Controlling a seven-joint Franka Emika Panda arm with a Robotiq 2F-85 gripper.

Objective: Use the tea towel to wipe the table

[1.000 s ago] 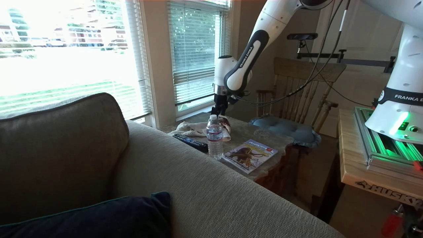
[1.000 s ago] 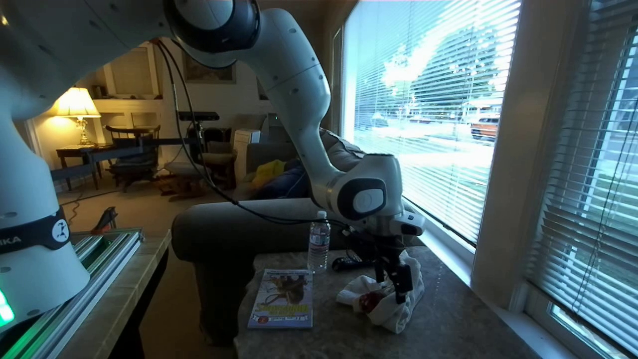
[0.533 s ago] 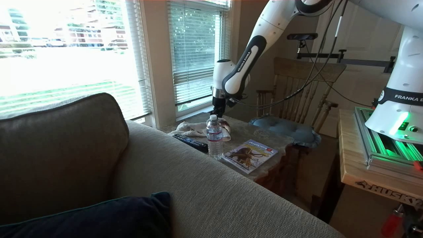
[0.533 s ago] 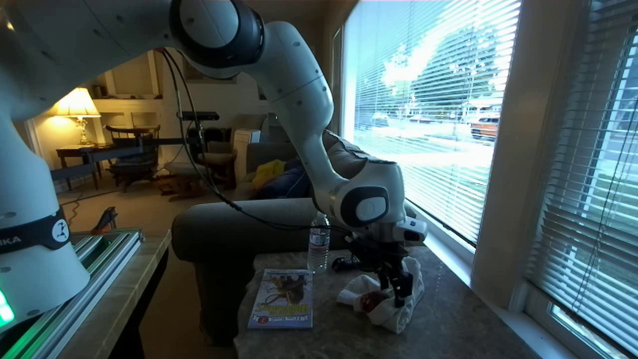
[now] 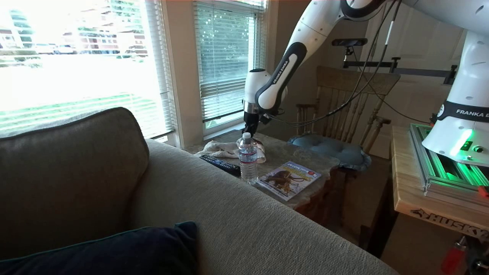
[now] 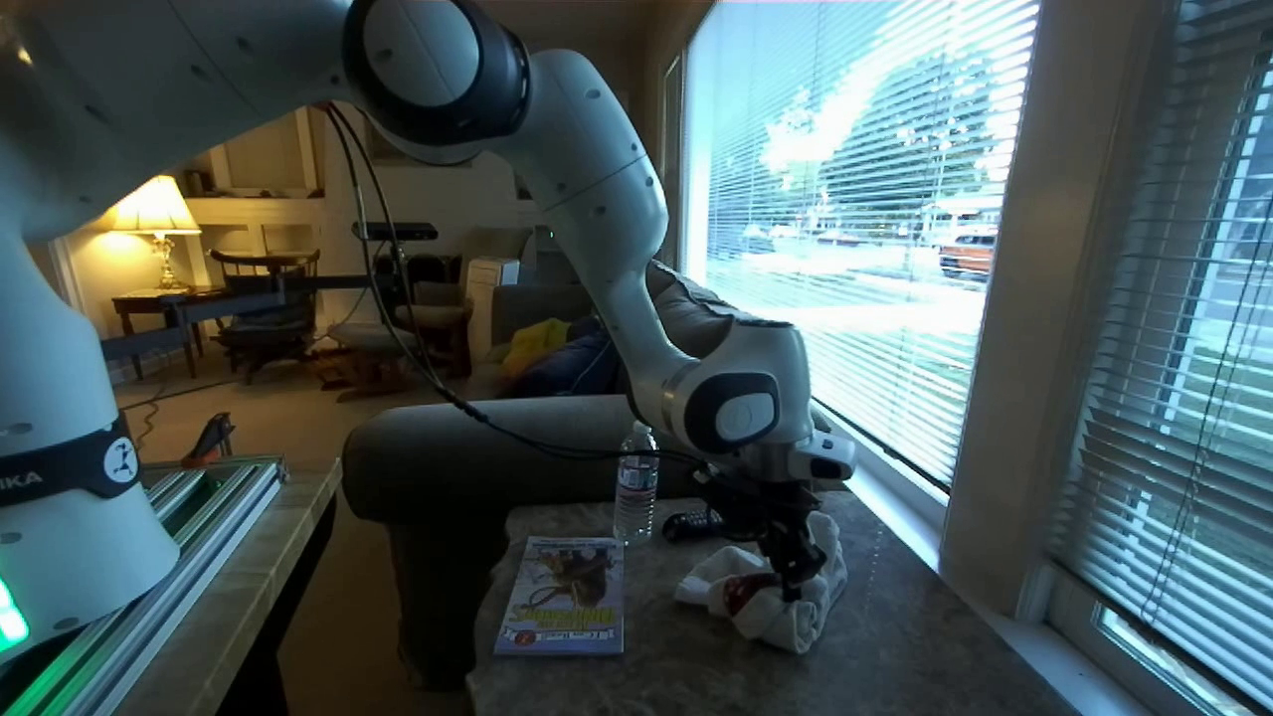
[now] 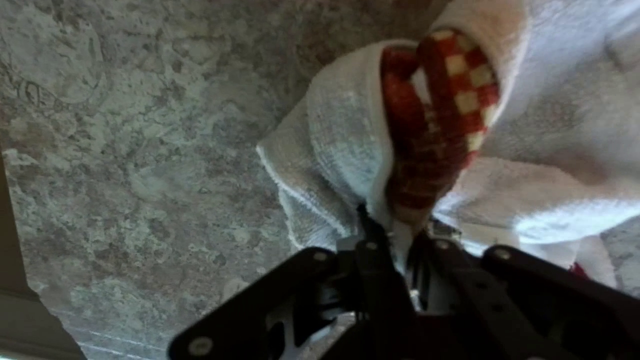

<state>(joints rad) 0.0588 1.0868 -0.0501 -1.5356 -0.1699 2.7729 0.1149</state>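
Observation:
A crumpled white tea towel [image 6: 781, 625] with a red checked patch lies on the stone-patterned table [image 6: 686, 676]. In the wrist view the towel [image 7: 345, 117] rises in a bunched fold, and part of that fold runs between the fingers of my gripper [image 7: 397, 232]. The jaws are shut on this fold. From an exterior view, the gripper [image 6: 791, 587] points down into the cloth and its tips are partly sunk in it. Elsewhere, the far end of the towel [image 5: 221, 148] spreads along the table, partly hidden by a bottle.
Around the towel stand a clear water bottle [image 5: 248, 162], a black remote [image 5: 220, 165] and a flat magazine [image 5: 289, 179]. The sofa arm [image 6: 477, 457] borders the table. A window sill [image 6: 895, 507] runs along one side, and a wooden chair [image 5: 332, 149] stands close by.
My gripper has come down slightly and its fingers have gone from open to shut. The towel beneath has been pinched together into a tighter bunch.

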